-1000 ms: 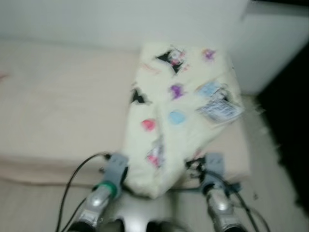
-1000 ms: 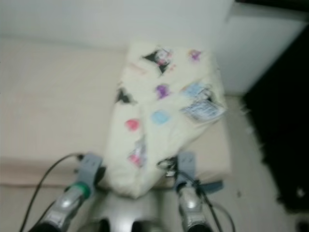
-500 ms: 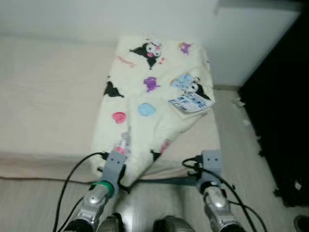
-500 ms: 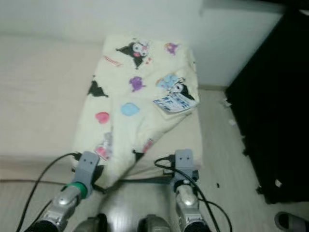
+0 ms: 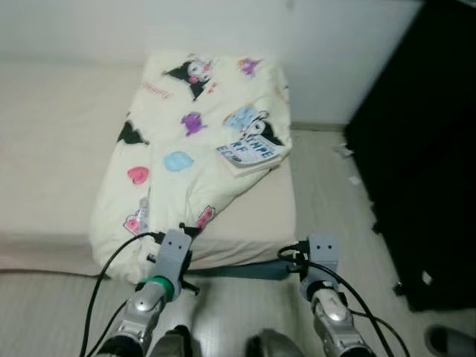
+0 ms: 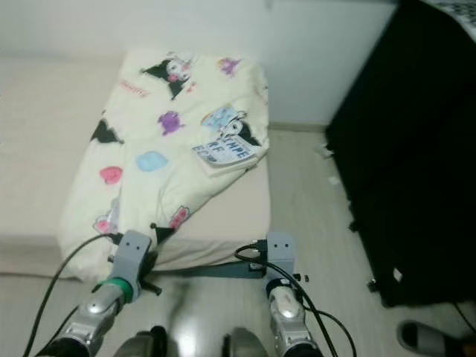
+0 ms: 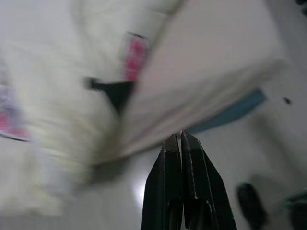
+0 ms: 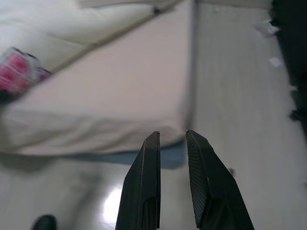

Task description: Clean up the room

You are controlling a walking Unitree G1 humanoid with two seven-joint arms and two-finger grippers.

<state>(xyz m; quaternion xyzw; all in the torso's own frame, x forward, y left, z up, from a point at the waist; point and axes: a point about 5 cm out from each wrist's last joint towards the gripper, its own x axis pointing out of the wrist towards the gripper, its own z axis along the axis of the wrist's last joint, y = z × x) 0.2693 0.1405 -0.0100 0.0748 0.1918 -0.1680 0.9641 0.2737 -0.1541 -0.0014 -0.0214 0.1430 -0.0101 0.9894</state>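
Blanket (image 5: 186,141) on mattress (image 5: 44,156), book (image 5: 251,151) atop; left gripper (image 7: 181,140) closed, right gripper (image 8: 171,139) slightly open.

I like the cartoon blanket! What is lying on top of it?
A small printed booklet lies on the blanket, near its right edge. Whatever the booklet covers of the blanket's pattern stays hidden.

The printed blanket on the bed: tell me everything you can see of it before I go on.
The blanket is soft pale-yellow fabric printed with black cartoon characters and pink, blue and purple shapes. It lies rumpled along the right part of the beige mattress, from the wall end to the near edge, where a corner droops over the side. A fold runs diagonally across it. A small book or booklet rests on its right side. The left tool, fingers shut, and the right tool, fingers slightly apart, hang near the bed edge without touching it.
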